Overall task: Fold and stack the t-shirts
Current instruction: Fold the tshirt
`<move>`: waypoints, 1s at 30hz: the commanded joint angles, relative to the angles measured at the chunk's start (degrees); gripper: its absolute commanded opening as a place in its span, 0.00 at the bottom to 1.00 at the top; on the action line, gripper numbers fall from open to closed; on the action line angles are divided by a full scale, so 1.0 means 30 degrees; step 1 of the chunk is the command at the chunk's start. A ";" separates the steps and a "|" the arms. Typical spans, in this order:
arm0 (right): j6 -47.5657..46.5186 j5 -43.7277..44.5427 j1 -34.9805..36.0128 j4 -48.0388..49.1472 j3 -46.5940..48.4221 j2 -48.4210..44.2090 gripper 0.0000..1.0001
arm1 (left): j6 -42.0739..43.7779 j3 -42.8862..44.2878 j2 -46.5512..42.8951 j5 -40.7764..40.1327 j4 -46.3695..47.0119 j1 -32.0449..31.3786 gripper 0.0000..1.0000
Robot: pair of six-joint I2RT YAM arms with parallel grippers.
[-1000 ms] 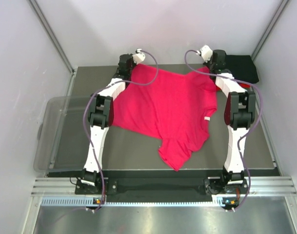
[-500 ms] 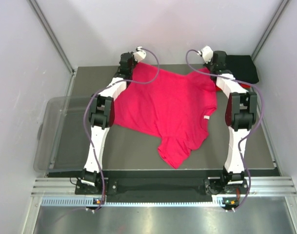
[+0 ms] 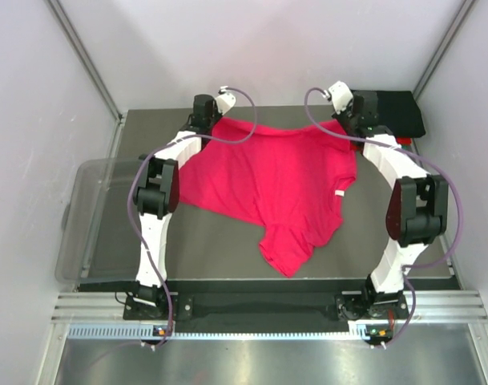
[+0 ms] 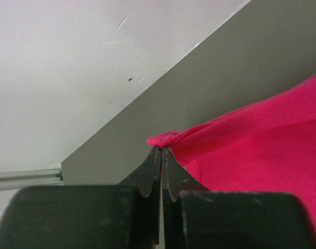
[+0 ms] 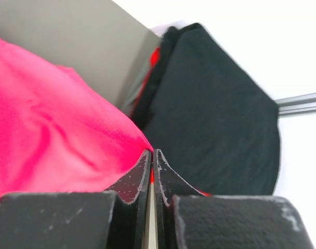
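A magenta-pink t-shirt [image 3: 276, 180] lies spread across the grey table [image 3: 227, 241], its small white label [image 3: 340, 195] near the right edge. My left gripper [image 3: 215, 120] is shut on its far left corner, and in the left wrist view the cloth [image 4: 251, 145] bunches at the gripper tips [image 4: 162, 149]. My right gripper [image 3: 349, 122] is shut on the far right corner, with pink cloth [image 5: 54, 124] pinched at the tips [image 5: 151, 151]. A folded black t-shirt [image 3: 400, 112] [image 5: 215, 114] sits at the back right, with a red one [image 5: 155, 57] showing under it.
A clear plastic bin [image 3: 87, 216] stands off the table's left side. White walls close in the back and both sides. A metal rail [image 3: 260, 309] with the arm bases runs along the near edge.
Both arms have shifted while holding the shirt's far corners. The right elbow has swung out to the right. The shirt's far edge is drawn straighter and its near tail has slid slightly away.
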 commanded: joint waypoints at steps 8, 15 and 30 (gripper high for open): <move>0.1045 -0.0684 0.0630 -0.1412 -0.2934 -0.3908 0.00 | -0.1745 -0.2035 -0.3655 0.0738 -0.0039 0.0842 0.00; 0.1191 -0.1064 0.0688 -0.1793 -0.5336 -0.6018 0.00 | -0.1892 -0.3618 -0.4709 0.1410 -0.0273 0.1223 0.00; 0.1983 -0.1416 0.1215 -0.2116 -0.9409 -0.9037 0.00 | -0.1658 -0.6257 -0.6234 0.2584 -0.0391 0.1282 0.00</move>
